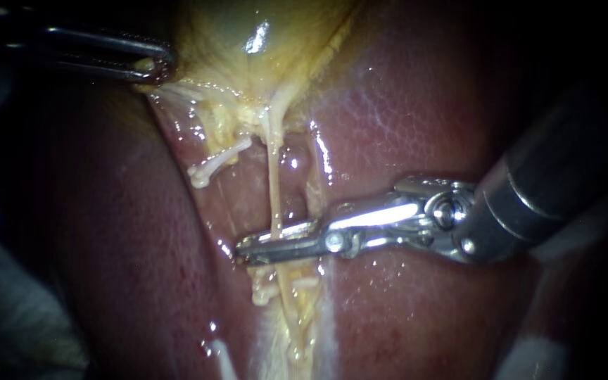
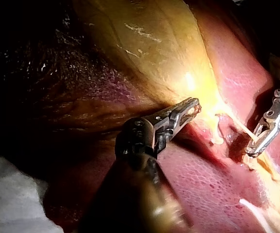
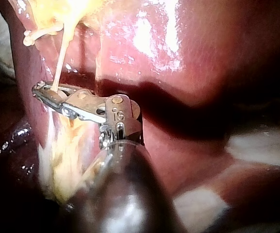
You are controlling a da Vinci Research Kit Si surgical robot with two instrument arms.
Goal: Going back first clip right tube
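The yellow gallbladder [image 1: 262, 42] is held at its lower edge by my left instrument [image 1: 155, 67], whose jaws are shut on a fold of it; the left wrist view shows the same hold by that instrument [image 2: 192, 107]. A thin pale tube [image 1: 274, 190], the right tube, runs taut down from the gallbladder over the liver [image 1: 402, 112]. My right instrument [image 1: 244, 248] reaches in from the right, and its slim jaws lie nearly together across this tube, one on each side. The right wrist view shows the tube [image 3: 59, 58] entering the jaws of my right instrument [image 3: 41, 92]. A short pale stump [image 1: 212, 165] lies to its left.
Pale fatty strands [image 1: 293, 302] spread below the jaws along a groove in the liver. Dark red liver [image 1: 128, 246] fills the left side. White gauze [image 2: 13, 194] lies beside the left instrument's shaft, and more pale cloth [image 3: 261, 141] shows beyond the liver.
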